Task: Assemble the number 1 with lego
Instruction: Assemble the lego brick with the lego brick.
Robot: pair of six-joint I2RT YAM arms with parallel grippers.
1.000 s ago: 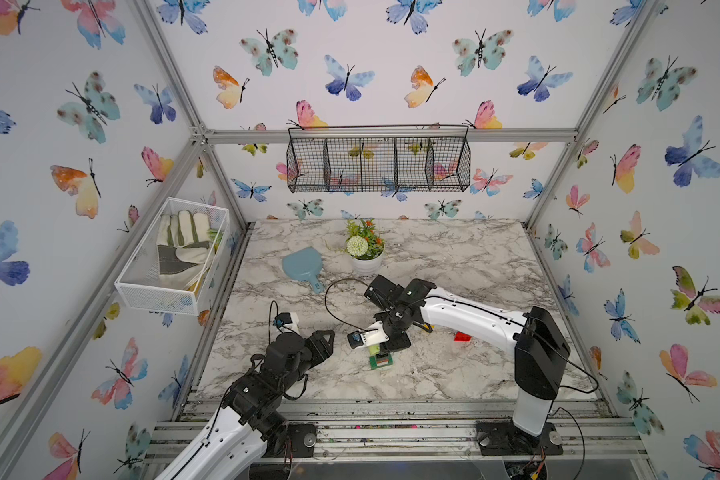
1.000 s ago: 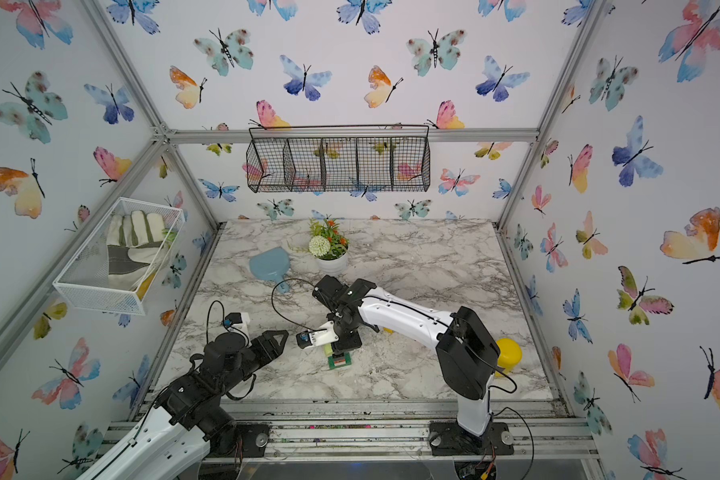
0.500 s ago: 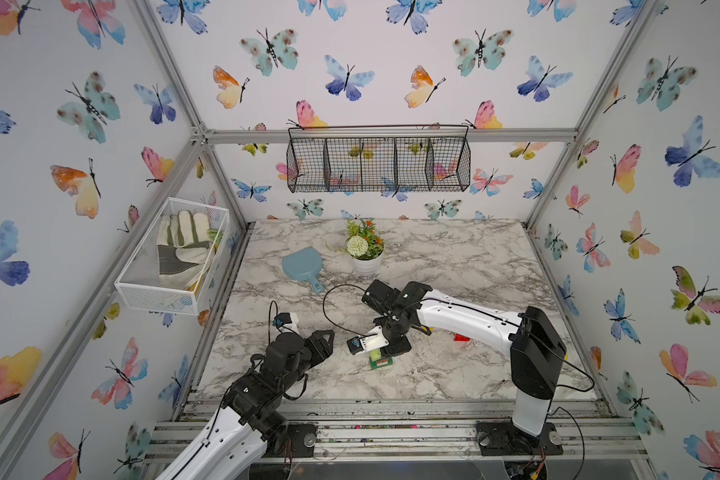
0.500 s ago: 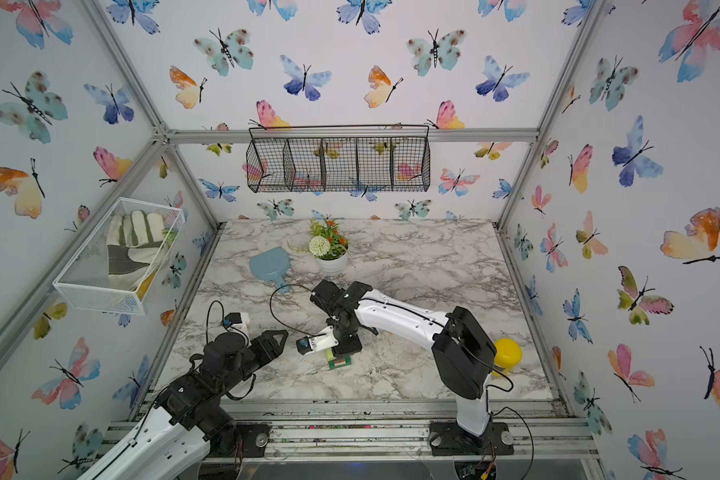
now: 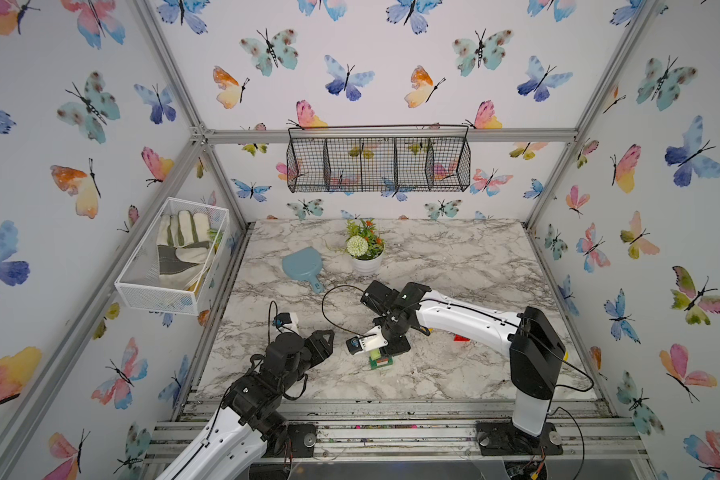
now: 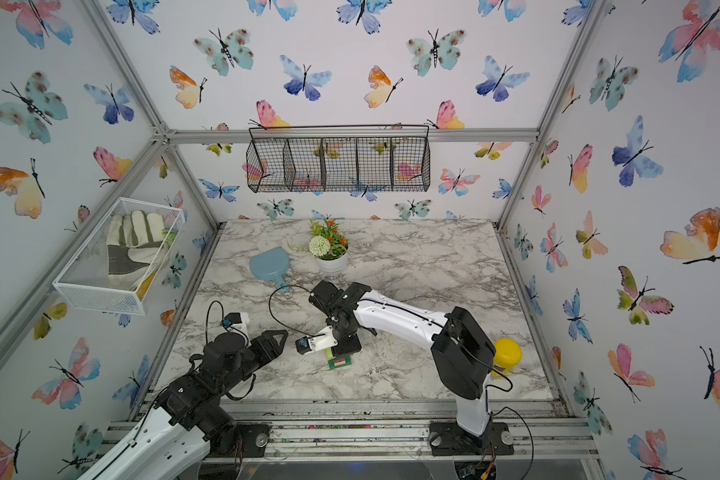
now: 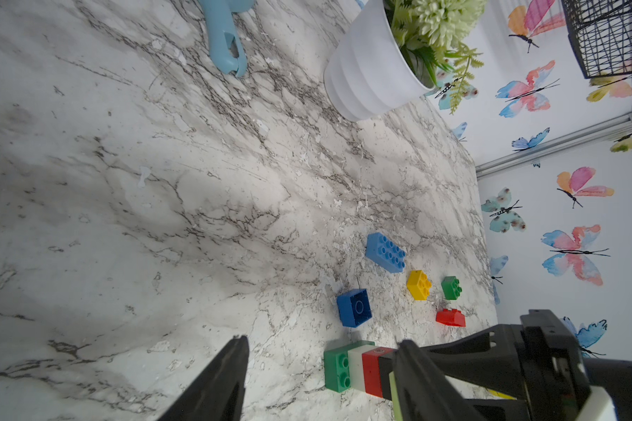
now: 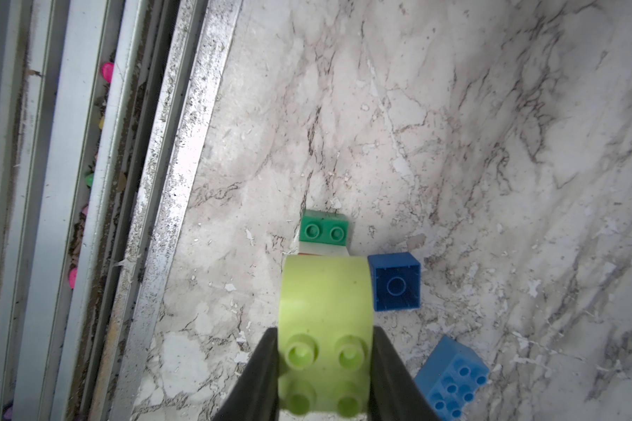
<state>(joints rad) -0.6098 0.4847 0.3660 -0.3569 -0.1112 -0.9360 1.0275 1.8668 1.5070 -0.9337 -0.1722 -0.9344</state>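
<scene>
Two tools, left tool [image 7: 322, 340] apart, right tool [image 8: 324, 331] clamped on lime brick [image 8: 325, 295], clearest in wrist view

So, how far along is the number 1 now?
Done: green, white and red bricks are joined in a row.
In hand: the right gripper holds a lime brick at the row's end past red. I cannot tell whether it is pressed on. The left gripper is open and empty.
Left: five loose bricks.

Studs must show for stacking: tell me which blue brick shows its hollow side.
The darker square blue brick, hollow face showing, beside the stacked bricks; the longer lighter blue brick shows studs.
</scene>
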